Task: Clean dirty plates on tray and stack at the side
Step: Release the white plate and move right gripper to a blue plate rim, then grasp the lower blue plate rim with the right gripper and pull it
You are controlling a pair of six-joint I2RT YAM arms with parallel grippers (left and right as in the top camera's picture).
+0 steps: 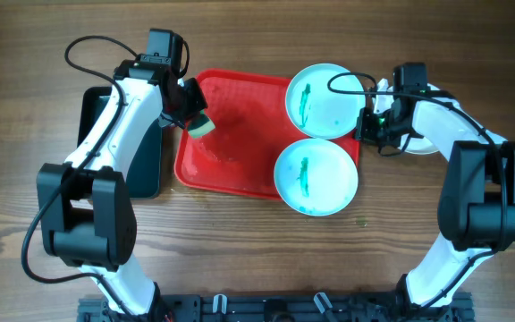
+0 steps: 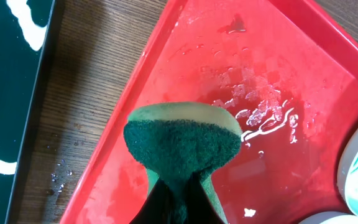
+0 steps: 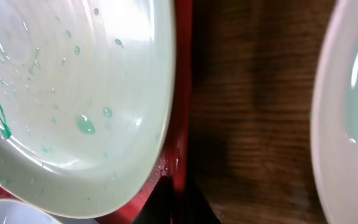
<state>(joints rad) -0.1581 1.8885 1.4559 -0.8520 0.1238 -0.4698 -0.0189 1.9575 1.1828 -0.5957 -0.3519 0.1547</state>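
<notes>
**Sponge clamped over the tray; two smeared plates on it, a third off to the side**

Overhead: The red tray [image 1: 240, 148] lies mid-table, toward the far edge. Two pale turquoise plates sit on its right end, each with a teal-green smear. The far plate [image 1: 325, 100] overhangs the tray's far right corner. The near plate [image 1: 316, 176] overhangs its near right corner onto the table [image 1: 266, 250]. A third plate [image 1: 425, 143] lies on the bare wood right of the tray, largely covered by the right arm. The left gripper [image 1: 195, 118] is clamped on a green sponge [image 1: 203, 126] over the tray's far left part. A dark green tray [image 1: 141, 156] sits beside the red tray's left edge, partly under the left arm. The right gripper [image 1: 367, 128] is at the tray's right rim, next to the far plate.

Left wrist: The sponge [image 2: 182, 140] is squeezed between the dark fingers [image 2: 169, 202], above the wet floor of the red tray [image 2: 272, 74]. The dark green tray [image 2: 5, 81] shows at the left, with a strip of wood between the two trays.

Right wrist: The far plate [image 3: 73, 93], dotted with drops, fills the left side. It leaves a strip of the tray's rim [image 3: 182, 124] showing. The third plate [image 3: 347, 118] lies across a band of bare wood. The jaws of the right gripper [image 3: 176, 208] are together by the rim, and something thin seems to be between them.
</notes>
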